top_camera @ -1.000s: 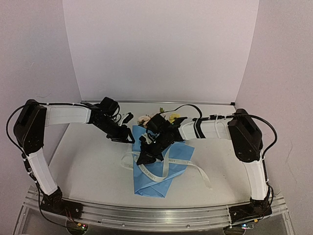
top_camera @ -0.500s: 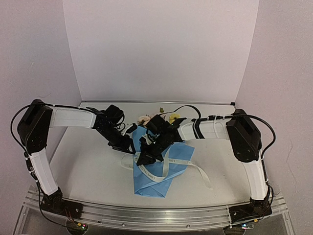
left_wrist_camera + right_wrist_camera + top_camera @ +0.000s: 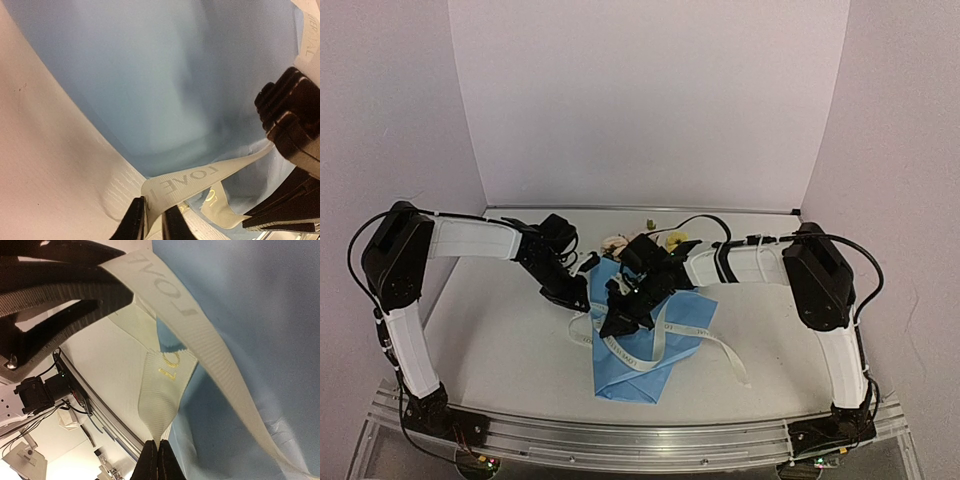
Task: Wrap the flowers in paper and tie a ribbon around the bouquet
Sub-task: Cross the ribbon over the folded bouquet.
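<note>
The left gripper [image 3: 154, 220], half open a second ago, has dropped and pinched shut on the narrow cream-white printed ribbon [image 3: 195, 177] just above the pale tabletop [image 3: 50, 175]; the right gripper [image 3: 157, 460] stays clamped on another stretch of it. With both strands held over the bright blue paper bouquet [image 3: 620, 382], lying mid-tabletop with pink and yellow blossoms [image 3: 616, 243] at its far end, tying can probably begin.

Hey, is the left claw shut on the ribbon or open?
Shut on it: in the left wrist view the left claw has its fingertips nearly together, with the ribbon pinched between them.
</note>
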Controlling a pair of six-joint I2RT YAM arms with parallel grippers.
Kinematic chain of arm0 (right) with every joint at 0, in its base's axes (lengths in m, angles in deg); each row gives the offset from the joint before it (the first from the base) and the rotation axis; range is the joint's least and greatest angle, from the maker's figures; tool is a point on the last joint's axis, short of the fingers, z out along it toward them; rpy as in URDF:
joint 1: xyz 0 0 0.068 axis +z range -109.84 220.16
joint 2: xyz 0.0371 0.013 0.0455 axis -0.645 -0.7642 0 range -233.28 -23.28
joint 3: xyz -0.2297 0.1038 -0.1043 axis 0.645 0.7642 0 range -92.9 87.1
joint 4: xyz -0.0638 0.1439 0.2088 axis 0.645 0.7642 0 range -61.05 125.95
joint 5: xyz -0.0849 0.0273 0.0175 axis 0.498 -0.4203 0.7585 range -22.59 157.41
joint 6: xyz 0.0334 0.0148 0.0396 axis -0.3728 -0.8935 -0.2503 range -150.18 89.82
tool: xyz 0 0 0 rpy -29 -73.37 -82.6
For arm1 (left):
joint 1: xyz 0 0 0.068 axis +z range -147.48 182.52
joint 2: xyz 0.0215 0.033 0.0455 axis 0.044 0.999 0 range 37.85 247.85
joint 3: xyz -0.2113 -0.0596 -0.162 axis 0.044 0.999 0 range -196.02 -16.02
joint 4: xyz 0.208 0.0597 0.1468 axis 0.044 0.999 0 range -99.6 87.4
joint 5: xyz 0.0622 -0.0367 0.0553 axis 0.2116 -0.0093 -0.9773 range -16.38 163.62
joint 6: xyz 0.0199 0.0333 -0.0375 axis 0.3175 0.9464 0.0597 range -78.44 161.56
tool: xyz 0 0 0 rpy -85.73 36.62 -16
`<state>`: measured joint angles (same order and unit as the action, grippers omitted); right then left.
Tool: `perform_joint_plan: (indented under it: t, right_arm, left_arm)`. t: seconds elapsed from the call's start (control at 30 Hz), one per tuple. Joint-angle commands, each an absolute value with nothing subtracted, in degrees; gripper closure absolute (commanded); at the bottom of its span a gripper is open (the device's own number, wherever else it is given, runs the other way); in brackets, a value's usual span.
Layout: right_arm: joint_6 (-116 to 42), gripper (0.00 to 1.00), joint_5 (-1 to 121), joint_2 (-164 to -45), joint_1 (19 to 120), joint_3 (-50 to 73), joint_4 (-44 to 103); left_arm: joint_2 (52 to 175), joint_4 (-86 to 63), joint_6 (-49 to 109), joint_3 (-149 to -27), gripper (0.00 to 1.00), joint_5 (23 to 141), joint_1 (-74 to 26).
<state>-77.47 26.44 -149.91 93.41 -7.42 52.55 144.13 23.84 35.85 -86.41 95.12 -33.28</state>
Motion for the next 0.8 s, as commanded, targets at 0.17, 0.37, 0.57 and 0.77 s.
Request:
perform_joint_plan:
  t: [0.17,0.37,0.57,0.77]
  right_arm:
    - [-77.0,1.00,30.3,-151.6,91.8,-12.9,51.9]
    - [-77.0,1.00,32.1,-154.2,90.9,-16.5,52.1]
    - [-75.8,1.00,37.1,-154.3,90.3,-17.0,52.8]
    - [-73.9,0.89,43.4,-152.2,90.3,-16.9,52.9]
  left_arm:
    - [139.8,21.4,37.7,-87.0,1.00,95.9,-34.7]
    - [136.7,20.8,37.6,-86.9,1.00,97.2,-34.7]
    - [135.3,21.6,37.7,-86.8,1.00,98.0,-34.7]
    - [137.1,23.3,38.0,-86.8,1.00,103.3,-34.8]
